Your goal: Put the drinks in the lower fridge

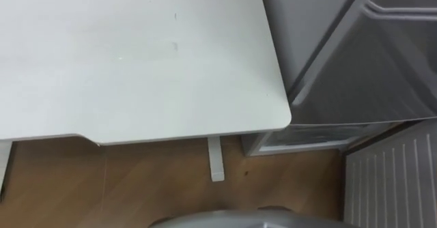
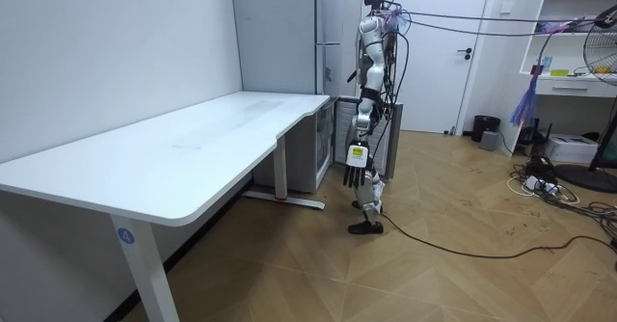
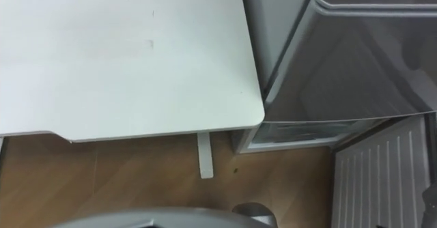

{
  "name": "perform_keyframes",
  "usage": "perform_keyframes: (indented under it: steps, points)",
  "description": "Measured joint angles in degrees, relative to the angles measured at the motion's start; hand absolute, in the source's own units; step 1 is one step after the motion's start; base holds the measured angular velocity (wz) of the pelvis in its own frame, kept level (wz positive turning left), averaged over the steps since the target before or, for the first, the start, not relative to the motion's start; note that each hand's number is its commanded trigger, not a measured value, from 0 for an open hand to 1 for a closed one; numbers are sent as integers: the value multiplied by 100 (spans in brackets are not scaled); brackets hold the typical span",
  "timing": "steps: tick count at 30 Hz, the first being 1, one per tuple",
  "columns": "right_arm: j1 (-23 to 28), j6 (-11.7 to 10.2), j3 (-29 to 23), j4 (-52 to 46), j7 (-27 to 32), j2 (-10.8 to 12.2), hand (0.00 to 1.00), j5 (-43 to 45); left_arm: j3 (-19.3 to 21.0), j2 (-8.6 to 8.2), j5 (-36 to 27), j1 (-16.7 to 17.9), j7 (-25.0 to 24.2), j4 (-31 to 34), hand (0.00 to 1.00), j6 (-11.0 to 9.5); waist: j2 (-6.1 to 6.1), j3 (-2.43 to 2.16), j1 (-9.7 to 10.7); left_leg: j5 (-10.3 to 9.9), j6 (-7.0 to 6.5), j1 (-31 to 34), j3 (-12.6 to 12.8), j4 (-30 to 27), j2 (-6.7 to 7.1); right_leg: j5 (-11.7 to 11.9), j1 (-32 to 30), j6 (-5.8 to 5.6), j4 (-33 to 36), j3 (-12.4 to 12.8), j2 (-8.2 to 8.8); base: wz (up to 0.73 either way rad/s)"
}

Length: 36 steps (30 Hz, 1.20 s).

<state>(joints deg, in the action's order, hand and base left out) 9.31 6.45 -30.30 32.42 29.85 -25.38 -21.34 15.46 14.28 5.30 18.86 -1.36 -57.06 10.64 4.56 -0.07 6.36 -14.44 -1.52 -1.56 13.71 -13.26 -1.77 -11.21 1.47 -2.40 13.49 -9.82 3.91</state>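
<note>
The grey fridge (image 1: 355, 57) (image 3: 341, 57) stands to the right of the white table, against its far corner. Its lower compartment (image 1: 307, 136) is open at floor level, and a pale shelf front shows inside. The lower door (image 1: 392, 180) is swung out, with its ribbed white inner side toward me at the lower right. In the room view I stand upright before the fridge (image 2: 289, 42), at the table's end. My left hand (image 2: 354, 173) hangs at my side with straight fingers, holding nothing.
The white table (image 1: 136, 64) (image 2: 193, 148) takes up the left half, its rounded corner close to the fridge. A white table foot (image 1: 216, 160) lies on the wooden floor. Cables, a fan and a shelf stand at the room view's right.
</note>
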Motion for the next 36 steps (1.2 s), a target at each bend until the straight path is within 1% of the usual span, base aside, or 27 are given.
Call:
perform_keyframes:
  steps: [1,3,5,7,8,10,11,12,13,14,17,19,22,24,27,28,29,33,34,36]
  points:
    - [-80,24,-49,314,-10,-142,0,-125,29,15,-1,18,-39,30,0,23,6,-3,-2,2,2,-2,0,8,1,0,-2,0,-2,0,-1,0]
    - [-129,76,-67,641,-18,-302,0,-185,28,22,0,82,-56,109,0,45,25,-9,7,5,7,-2,-2,22,2,0,-3,0,-10,-30,-2,0]
    - [-154,134,-108,1037,-72,-407,0,-292,29,22,69,155,-63,224,0,91,84,-24,9,14,16,-2,-10,40,-2,0,2,0,-25,-48,-8,0]
    - [-163,186,-194,1259,-116,-419,0,-395,28,23,133,197,-78,329,0,171,125,-18,16,14,16,-5,-33,38,-8,8,58,12,-99,-57,-15,7]
    - [-228,198,-290,1544,-137,-441,0,-585,29,31,172,196,-83,344,0,201,144,-19,13,13,17,-6,-45,33,-11,9,64,14,-99,-64,-17,8]
    - [-349,238,-494,1928,-227,-452,0,-854,54,33,179,199,-119,344,0,210,148,-11,11,12,20,5,-54,22,-16,11,66,18,-103,-80,-22,5]
    - [-366,239,-564,2120,-289,-456,0,-1099,81,34,172,199,-159,338,0,211,163,-17,30,11,21,10,-81,17,-16,12,81,19,-109,-112,-22,9]
    - [-361,240,-611,2187,-319,-455,0,-1259,83,34,171,201,-162,327,0,211,128,-4,46,11,21,9,-101,15,-16,12,97,20,-116,-116,-23,15]
    - [-374,243,-719,2316,-363,-456,0,-1551,83,30,171,217,-166,300,0,211,128,-10,94,11,21,-6,-138,13,-12,13,150,21,-164,-134,-25,11]
    - [-376,240,-783,2428,-403,-456,0,-1731,84,29,173,252,-168,294,0,211,84,-28,110,10,24,-4,-143,13,-14,17,164,28,-196,-133,-35,7]
    - [-370,239,-867,2767,-456,-456,0,-2104,185,26,180,307,-196,299,0,216,32,-54,110,20,47,-4,-161,13,-37,23,167,37,-193,-129,-62,0]
    - [-365,178,-939,2817,-451,-478,0,-2169,265,23,182,335,-205,309,0,235,7,-48,131,28,62,1,-174,12,-51,28,164,46,-193,-125,-77,2]
    - [-356,163,-975,3059,-559,-573,0,-2285,270,20,189,338,-219,327,0,278,10,-42,141,41,85,43,-249,-9,-64,30,160,51,-190,-134,-97,9]
    - [-352,160,-976,3105,-565,-581,0,-2397,267,21,191,338,-225,330,0,286,17,-39,156,46,94,94,-297,-42,-74,33,152,55,-190,-135,-110,12]
    - [-347,146,-980,3245,-641,-626,0,-2542,265,21,280,353,-267,337,0,312,9,-51,137,55,108,112,-321,-51,-83,41,147,69,-198,-134,-123,4]
    - [-302,146,-980,3245,-689,-626,0,-2564,259,21,416,353,-280,340,0,334,-13,-63,138,55,109,119,-333,-58,-81,47,147,79,-204,-134,-128,5]
    - [-290,145,-980,3245,-724,-627,0,-2569,256,24,457,350,-282,352,0,359,-22,-64,136,56,111,131,-345,-64,-81,51,147,86,-212,-132,-132,5]
    - [-261,103,-978,3246,-761,-631,0,-2559,238,35,448,343,-321,360,0,438,-72,-71,135,56,111,183,-357,-89,-92,71,150,118,-284,-108,-143,2]
    - [-262,99,-979,3250,-766,-644,0,-2521,238,51,446,334,-330,361,0,439,-94,-56,139,55,112,220,-367,-121,-98,76,138,125,-290,-105,-146,6]
    - [-248,80,-979,3276,-788,-679,0,-2436,240,78,450,329,-341,361,0,437,-131,-53,143,50,120,236,-388,-141,-109,76,138,126,-289,-116,-155,6]
